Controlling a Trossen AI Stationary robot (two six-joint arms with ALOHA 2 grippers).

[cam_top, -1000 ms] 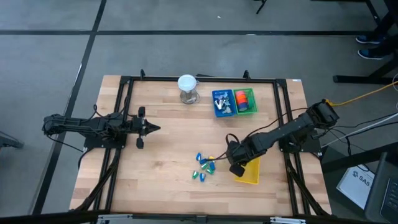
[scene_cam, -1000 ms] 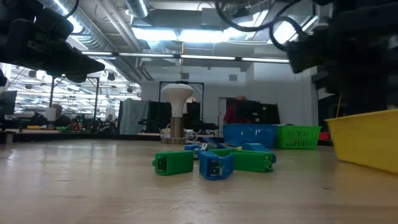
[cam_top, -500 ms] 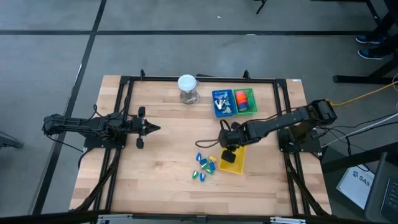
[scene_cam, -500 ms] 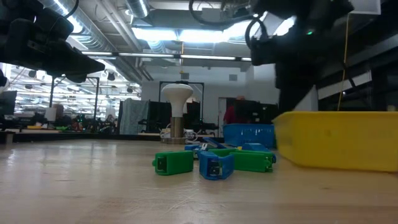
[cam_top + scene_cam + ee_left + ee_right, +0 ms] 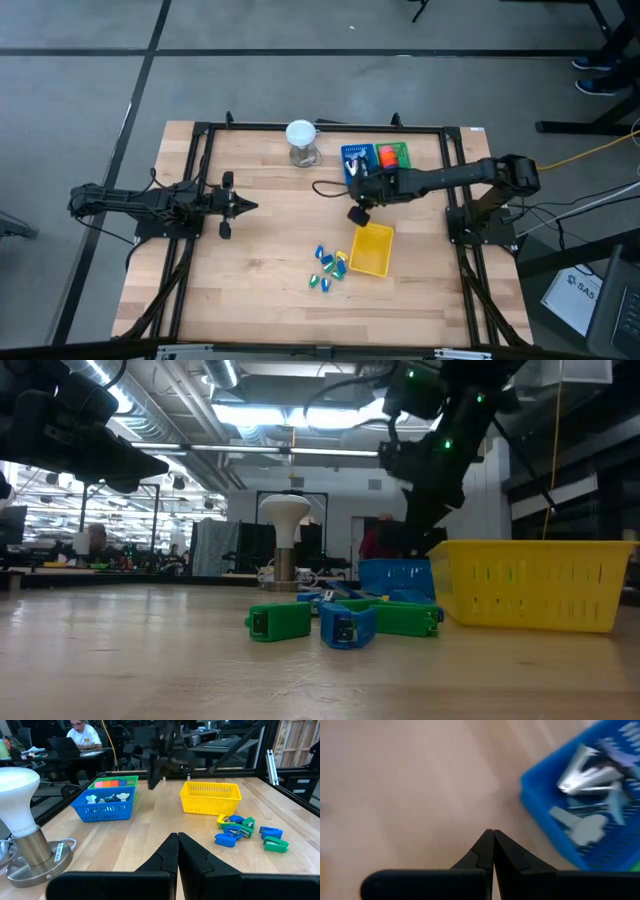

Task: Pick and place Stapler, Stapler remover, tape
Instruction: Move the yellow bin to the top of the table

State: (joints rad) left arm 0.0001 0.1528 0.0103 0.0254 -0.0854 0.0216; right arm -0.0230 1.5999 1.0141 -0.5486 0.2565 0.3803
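From above, the left tool [image 5: 245, 206] sits over the left side of the counter [image 5: 260, 270], tips pressed together, with a wide bare stretch of wood all around it. The right tool [image 5: 356, 214] reaches in from the right, tips together and holding nothing, just beside the near edge of the blue basket [image 5: 357, 165]. The green basket [image 5: 396, 163] touches the blue one at the far side, and the tape [image 5: 390, 160], orange and red pieces, lies inside the green one. A yellow basket [image 5: 370, 249] rests nearer, with the staplers [image 5: 329, 267] scattered just left of it. A white lamp [image 5: 301, 142] stands at the far edge.

Down at counter height, green and blue staplers [image 5: 343, 621] lie mid-counter, open wood in front of them. The yellow basket [image 5: 530, 584] sits right, the blue one [image 5: 396, 577] behind it, and the right arm hangs dark above. Beyond is a workshop hall under bright ceiling strip lights.

The left wrist view shows closed fingers [image 5: 170, 856], the lamp [image 5: 17, 825] close by, the blue basket [image 5: 103, 806] with grey staple removers [image 5: 106, 798], and tape [image 5: 111, 783] in the green basket [image 5: 115, 782]. A seated person [image 5: 82, 732] works beyond the counter.

The right wrist view shows shut fingers [image 5: 492, 851] over bare wood, staple removers [image 5: 592, 767] in the blue basket [image 5: 555, 827].
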